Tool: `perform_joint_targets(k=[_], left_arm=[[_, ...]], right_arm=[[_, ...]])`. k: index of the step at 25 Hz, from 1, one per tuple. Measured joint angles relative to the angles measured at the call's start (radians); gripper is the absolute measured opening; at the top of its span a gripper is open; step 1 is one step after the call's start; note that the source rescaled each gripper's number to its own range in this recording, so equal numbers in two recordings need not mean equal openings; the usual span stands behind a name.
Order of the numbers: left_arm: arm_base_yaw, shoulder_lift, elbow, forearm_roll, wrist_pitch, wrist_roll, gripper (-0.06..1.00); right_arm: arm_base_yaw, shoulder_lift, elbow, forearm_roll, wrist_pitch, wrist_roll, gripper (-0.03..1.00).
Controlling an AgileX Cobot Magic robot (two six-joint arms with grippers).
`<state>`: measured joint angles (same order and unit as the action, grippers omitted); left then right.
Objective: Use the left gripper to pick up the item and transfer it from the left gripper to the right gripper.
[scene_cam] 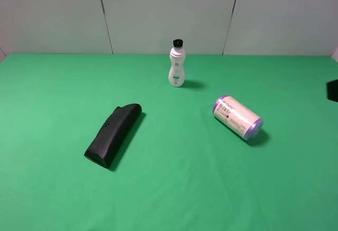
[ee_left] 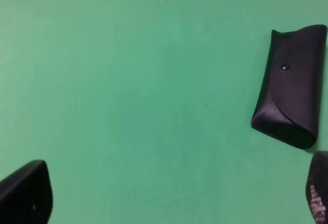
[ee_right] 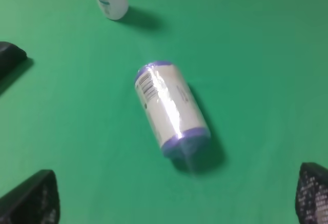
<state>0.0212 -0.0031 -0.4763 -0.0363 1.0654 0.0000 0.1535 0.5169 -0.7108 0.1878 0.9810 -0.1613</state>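
Roll lies on its side on green bench, right of centre, long axis diagonal. Your left tool wide, empty, over black case; roll sits far across. Right tool wide, nearer roll.

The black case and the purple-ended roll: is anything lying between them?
No. In the high view only bare green table separates the black case from the roll.

Item, purple-ended cream-labelled roll, lying on its side, untouched
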Motion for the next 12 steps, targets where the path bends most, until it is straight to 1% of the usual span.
perform_joint_targets(k=[7,12], left_arm=[[0.000,0.000,0.000,0.000,0.000,0.000,1.00],[0.000,0.000,0.000,0.000,0.000,0.000,1.00]], right_arm=[[0.000,-0.236,0.003,-0.073,0.066,0.061,1.00],[0.000,-0.350,0.085,-0.085,0.084,0.098,1.00]])
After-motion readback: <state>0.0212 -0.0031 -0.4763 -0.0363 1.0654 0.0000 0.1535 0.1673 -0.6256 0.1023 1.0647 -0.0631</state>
